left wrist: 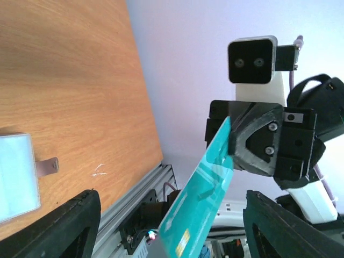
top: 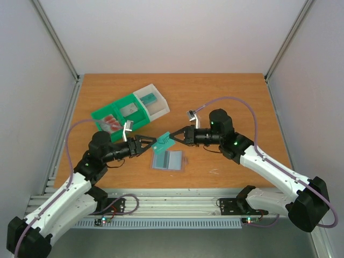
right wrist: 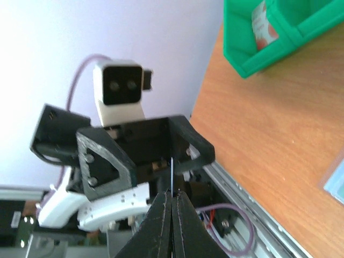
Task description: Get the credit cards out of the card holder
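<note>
Gripping: the right gripper (top: 174, 138) has its fingers (right wrist: 161, 226) pressed flat together on the teal card (left wrist: 207, 199), biting only the short edge at its end.
Left gripper (top: 153, 143): its fingers (left wrist: 70, 226) are spread wide, one on each side of the card's other end. They are clear of it and hold nothing.
Card place: in the air between the two grippers, tilted, above the table (top: 226, 86).
Holder (top: 167, 160): lies open and flat on the table at 6 o'clock of the card. I cannot tell whether any cards remain in it.
Tray (top: 99, 114): at 10 o'clock of the card, with red-blotched cards (top: 110, 122) in a green compartment.
Handling: the card looks light, thin and slick, stiff with a little flex. Held by one edge, it could pivot or slide out. A safer hold would be across the flat faces, further in from the edge.
Top view: shows holder, tray and both arms together, but the card is only a small teal patch.
Left wrist view: shows the card's printed face and how small the right gripper's bite is.
Right wrist view: shows the card edge-on as a hairline above the closed tips, with no gap between them. The holder is only a corner at 3 o'clock.
</note>
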Robot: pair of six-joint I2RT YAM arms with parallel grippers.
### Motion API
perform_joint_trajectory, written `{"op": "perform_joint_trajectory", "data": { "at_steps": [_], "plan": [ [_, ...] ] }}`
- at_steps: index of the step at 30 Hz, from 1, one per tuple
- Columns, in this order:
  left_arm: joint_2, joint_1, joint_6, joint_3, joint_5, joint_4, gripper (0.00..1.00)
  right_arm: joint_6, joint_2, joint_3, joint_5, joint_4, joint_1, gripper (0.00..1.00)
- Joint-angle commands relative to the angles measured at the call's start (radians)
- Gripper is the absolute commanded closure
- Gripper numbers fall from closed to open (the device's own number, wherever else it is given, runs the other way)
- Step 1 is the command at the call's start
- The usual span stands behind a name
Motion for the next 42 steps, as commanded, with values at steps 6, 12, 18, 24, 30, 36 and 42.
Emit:
{"op": "perform_joint_trajectory", "data": {
  "at_steps": [6, 12, 18, 24, 30, 36, 42],
  "plan": [
    [-0.026, -0.004, -0.187, -0.083, -0.080, 0.249, 0.32, 0.197, -0.007, -0.029, 0.152, 0.239, -0.002, 0.99],
    [0.020, -0.004, -0.257, -0.093, -0.063, 0.360, 0.56, 0.199, -0.011, -0.024, 0.195, 0.197, -0.002, 0.99],
    [0.028, -0.004, -0.274, -0.097, -0.063, 0.385, 0.72, 0.194, -0.017, -0.026, 0.217, 0.175, -0.001, 0.99],
    [0.048, -0.004, -0.280, -0.096, -0.043, 0.406, 0.72, 0.204, -0.005, -0.034, 0.219, 0.187, -0.001, 0.99],
    [0.064, -0.004, -0.287, -0.095, -0.025, 0.426, 0.91, 0.207, 0.007, -0.038, 0.221, 0.211, -0.001, 0.99],
    [0.060, -0.004, -0.253, -0.070, -0.019, 0.373, 1.00, 0.208, 0.018, -0.052, 0.231, 0.215, -0.001, 0.99],
    [0.052, -0.004, -0.148, -0.019, -0.050, 0.201, 1.00, 0.138, -0.020, -0.057, 0.248, 0.132, -0.002, 0.72]
  ]
}}
